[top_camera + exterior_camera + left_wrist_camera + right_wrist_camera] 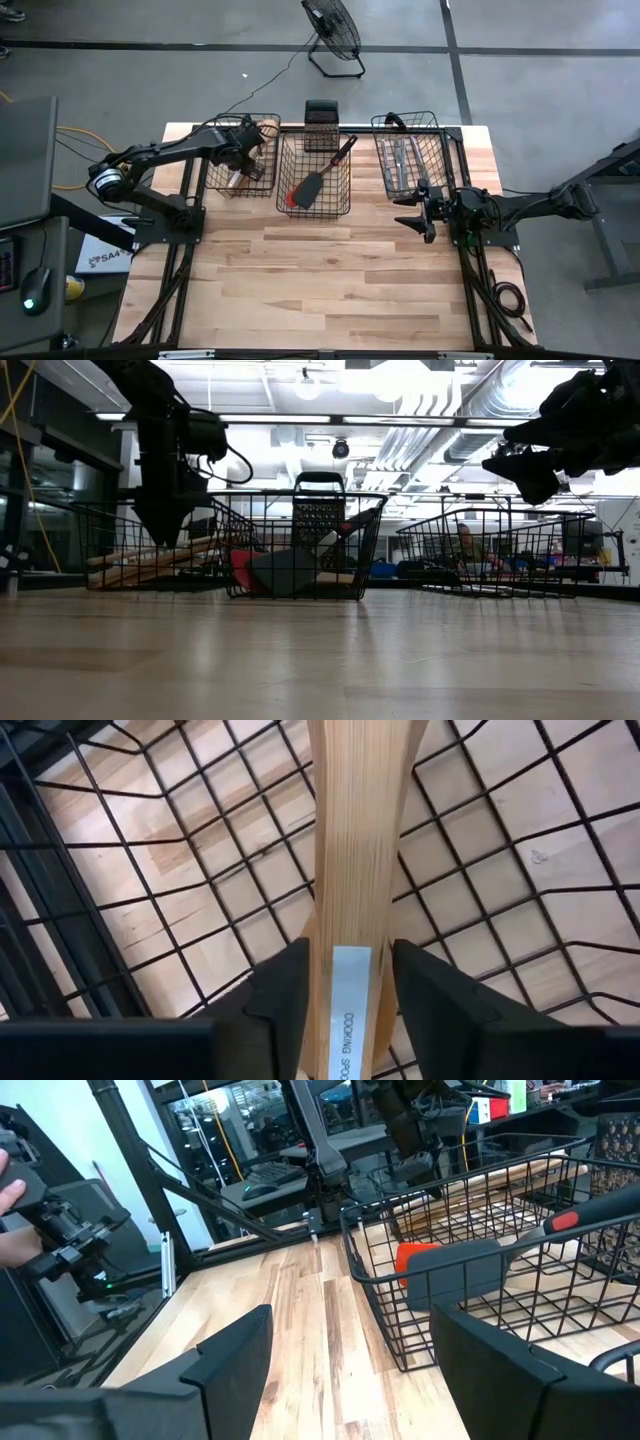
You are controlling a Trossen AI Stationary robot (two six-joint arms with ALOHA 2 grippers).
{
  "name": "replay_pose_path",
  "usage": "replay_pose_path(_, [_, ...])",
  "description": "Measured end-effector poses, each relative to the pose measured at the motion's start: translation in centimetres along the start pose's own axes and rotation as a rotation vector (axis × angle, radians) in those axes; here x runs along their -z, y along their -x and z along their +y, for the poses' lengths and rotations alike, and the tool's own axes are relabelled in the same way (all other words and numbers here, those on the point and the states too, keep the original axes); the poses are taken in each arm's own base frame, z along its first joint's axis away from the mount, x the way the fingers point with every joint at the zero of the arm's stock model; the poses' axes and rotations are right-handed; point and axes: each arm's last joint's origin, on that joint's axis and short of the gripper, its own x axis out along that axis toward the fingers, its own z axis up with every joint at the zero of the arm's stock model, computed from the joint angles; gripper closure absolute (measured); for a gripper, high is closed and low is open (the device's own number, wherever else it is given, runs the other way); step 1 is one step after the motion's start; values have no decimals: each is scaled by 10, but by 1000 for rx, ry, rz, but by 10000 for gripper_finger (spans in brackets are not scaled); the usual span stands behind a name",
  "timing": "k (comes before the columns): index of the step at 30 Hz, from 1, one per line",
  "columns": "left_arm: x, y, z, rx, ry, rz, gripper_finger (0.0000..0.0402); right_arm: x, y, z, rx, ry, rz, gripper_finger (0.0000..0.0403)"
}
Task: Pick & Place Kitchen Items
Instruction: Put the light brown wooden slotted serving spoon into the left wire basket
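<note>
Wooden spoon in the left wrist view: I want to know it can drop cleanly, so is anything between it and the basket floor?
Yes, another wooden utensil. The left gripper straddles the wooden spoon, with that utensil and the left basket's wire floor beneath it.

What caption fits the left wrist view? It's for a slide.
Left end effector straddles a labelled wooden spoon over the wire basket.

The near half of the table (330, 290) lies bare, open to passage from 3 to 9 o'clock. Along the far edge three wire baskets (315, 180) stand in a row with narrow gaps between. At 11 o'clock the left gripper (250, 160) fills the left basket (215, 185), its fingers (290, 990) flanking a wooden spoon (350, 870).
</note>
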Motion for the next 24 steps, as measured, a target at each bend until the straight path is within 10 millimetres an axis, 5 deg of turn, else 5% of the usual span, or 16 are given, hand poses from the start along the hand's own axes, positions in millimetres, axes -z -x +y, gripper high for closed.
replay_pose_path(7, [-1,2,1,-22,12,-24,250,0,0,0,0,0,0,140])
replay_pose_path(12, [5,22,-3,-57,5,-142,249,0,0,0,0,0,0,140])
replay_pose_path(19, [28,71,-23,70,-121,-478,248,0,0,0,0,0,0,140])
replay_pose_path(24, [57,75,-40,251,-254,-753,247,0,0,0,0,0,0,140])
